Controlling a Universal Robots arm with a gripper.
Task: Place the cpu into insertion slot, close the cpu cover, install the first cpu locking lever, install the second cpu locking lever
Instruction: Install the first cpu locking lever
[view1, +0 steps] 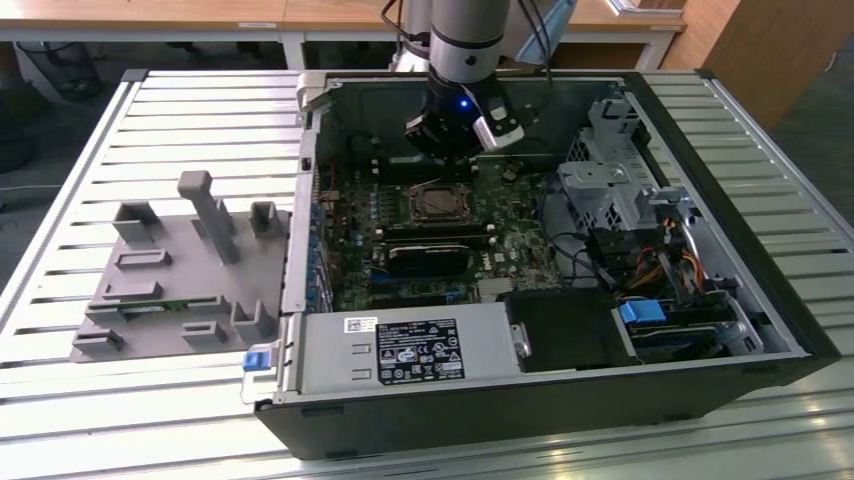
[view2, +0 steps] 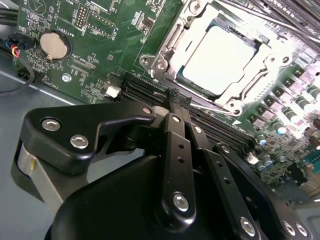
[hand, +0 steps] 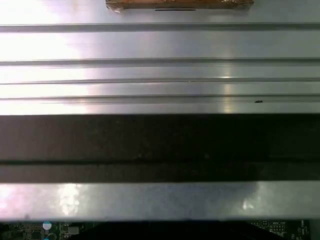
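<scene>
The cpu (view2: 220, 60), a square chip with a pale metal top, lies flat in the insertion slot on the green motherboard (view2: 90, 45). The silver cpu cover (view2: 167, 42) lies down around it, with the chip showing through its window. A thin metal locking lever (view2: 210, 102) runs along the socket edge nearest my fingers. My gripper (view2: 176, 96) is shut with nothing between its black fingers, its tips just beside that socket edge. In the exterior view the gripper (view1: 454, 158) hangs over the board just behind the socket and cpu (view1: 438, 203).
The open computer case (view1: 747, 300) lies on a slatted metal table (view1: 200, 110). Drive cages and cables (view1: 627, 210) fill the exterior view's right; a power supply (view1: 414, 350) sits at the front. A grey fixture (view1: 174, 270) stands outside the case. A coin battery (view2: 52, 45) sits on the board.
</scene>
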